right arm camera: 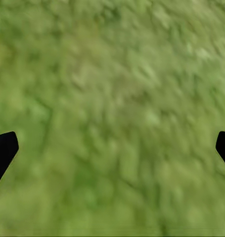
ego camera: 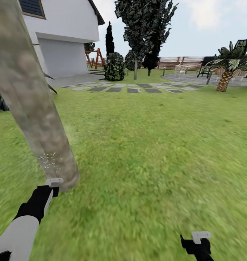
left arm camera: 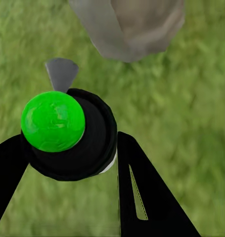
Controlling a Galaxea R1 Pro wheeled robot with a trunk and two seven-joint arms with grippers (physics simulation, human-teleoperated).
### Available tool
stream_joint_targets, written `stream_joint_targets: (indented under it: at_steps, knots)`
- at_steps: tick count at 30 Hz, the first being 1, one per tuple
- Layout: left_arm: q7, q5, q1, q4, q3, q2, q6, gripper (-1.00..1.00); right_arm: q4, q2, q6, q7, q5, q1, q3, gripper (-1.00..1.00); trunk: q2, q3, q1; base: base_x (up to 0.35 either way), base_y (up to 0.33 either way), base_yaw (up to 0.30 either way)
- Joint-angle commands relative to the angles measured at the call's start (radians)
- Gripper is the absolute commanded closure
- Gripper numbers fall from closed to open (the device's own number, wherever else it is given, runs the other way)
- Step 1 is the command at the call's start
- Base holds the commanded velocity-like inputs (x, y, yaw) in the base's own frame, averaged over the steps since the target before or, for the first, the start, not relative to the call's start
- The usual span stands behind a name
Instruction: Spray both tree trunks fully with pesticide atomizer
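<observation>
Head view: grass floor, then tree trunk leaning at my left, white specks low on it. Left gripper clamps the pesticide atomizer beside the trunk base. Right gripper spread wide over grass.

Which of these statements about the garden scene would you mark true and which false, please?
1. The left gripper is shut on the pesticide atomizer. True.
2. The right gripper holds a bottle. False: it is open over bare grass.
3. The near tree trunk stands at the head view's left, just ahead of the left gripper. True.
4. White specks dot the trunk's lower part. True.
5. The stepping stones lie directly under the right gripper. False: they lie far off, near the house.
</observation>
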Motion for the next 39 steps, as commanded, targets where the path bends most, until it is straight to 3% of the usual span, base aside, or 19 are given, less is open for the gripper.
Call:
stream_joint_targets:
  at_steps: [1, 8, 25, 31, 39]
  knots:
    - [0.0, -0.001, 0.0, 0.002, 0.0, 0.0, -0.001, 1.0, 0.0, 0.0, 0.0, 0.0, 0.0, 0.0, 0.0, -1.0, 0.0, 0.0, 0.0, 0.228, -0.207, 0.076]
    - [0.09, 0.011, 0.0, 0.004, 0.006, -0.001, -0.015, 1.0, 0.0, 0.0, 0.0, 0.001, 0.0, 0.0, 0.0, -1.0, 0.0, 0.0, 0.0, 0.229, -0.205, 0.01]
    - [0.096, 0.011, 0.001, 0.005, 0.004, -0.012, -0.02, 1.0, 0.0, 0.0, 0.0, 0.001, 0.0, 0.0, 0.0, -1.0, 0.0, 0.0, 0.0, 0.098, -0.248, 0.223]
    - [0.096, 0.01, 0.001, 0.005, 0.004, -0.025, -0.02, 1.0, 0.0, -0.002, 0.0, 0.0, 0.0, 0.0, 0.0, -1.0, 0.0, 0.0, 0.0, 0.191, -0.236, 0.031]
    - [0.096, 0.011, 0.001, 0.004, 0.007, -0.023, -0.02, 1.0, 0.0, -0.001, 0.0, -0.001, 0.0, 0.0, 0.0, -1.0, 0.0, 0.0, 0.0, 0.2, -0.231, 0.013]
